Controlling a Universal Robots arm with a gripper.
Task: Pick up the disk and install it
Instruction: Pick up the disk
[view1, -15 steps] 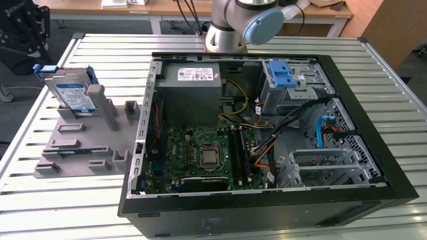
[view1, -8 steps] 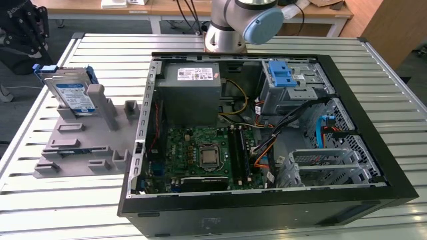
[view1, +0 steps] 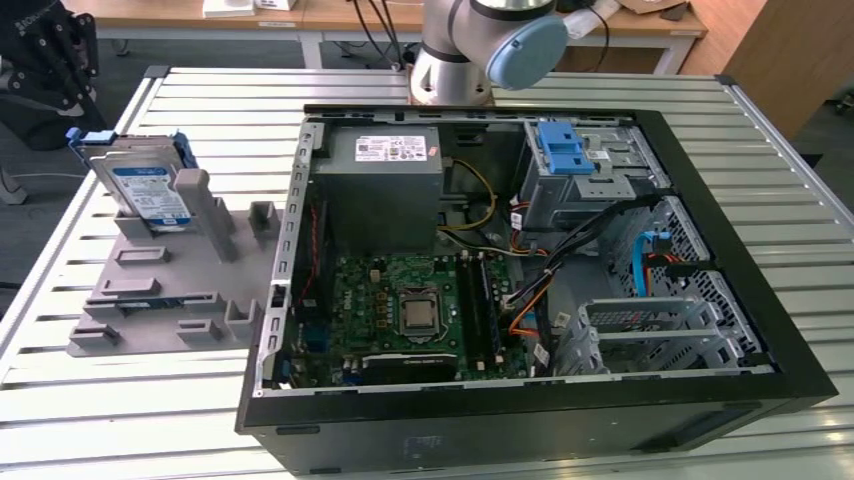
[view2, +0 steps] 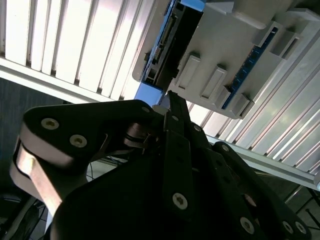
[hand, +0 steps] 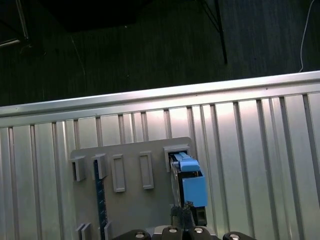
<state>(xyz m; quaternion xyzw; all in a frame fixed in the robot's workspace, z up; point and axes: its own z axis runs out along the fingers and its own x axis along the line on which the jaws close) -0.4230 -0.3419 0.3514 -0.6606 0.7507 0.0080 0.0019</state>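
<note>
One black two-finger gripper (hand: 184, 216) points its tips at the disk (hand: 190, 181), a flat silver-grey hard drive in a bright blue plastic frame, as seen in the first wrist view. The tool is narrow, its fingers (view2: 175, 135) drawn close together with nothing between them. The tips sit a little above and behind the blue frame; whether they touch it cannot be told. In the second wrist view the dark linkages fold inward to that single slim line of fingers, aimed at the drive's edge.

The disk stands on edge in a slot of a pale grey plastic holder plate (view1: 147, 285) at the exterior view's left, its white-and-blue label facing the camera. The plate rests on a slatted silver metal table (view1: 80, 400).

Just beside the plate, toward the exterior view's right, an open black computer tower case (view1: 534, 435) lies on its side. Inside it are a green motherboard (view1: 400, 300), a grey metal power supply box (view1: 387, 190) with a white sticker, and a blue plastic latch (view1: 567, 150) on the drive cage.

The grey arm (view1: 454, 60), with its pale blue-capped joint, rises from the table's far edge behind the case.
</note>
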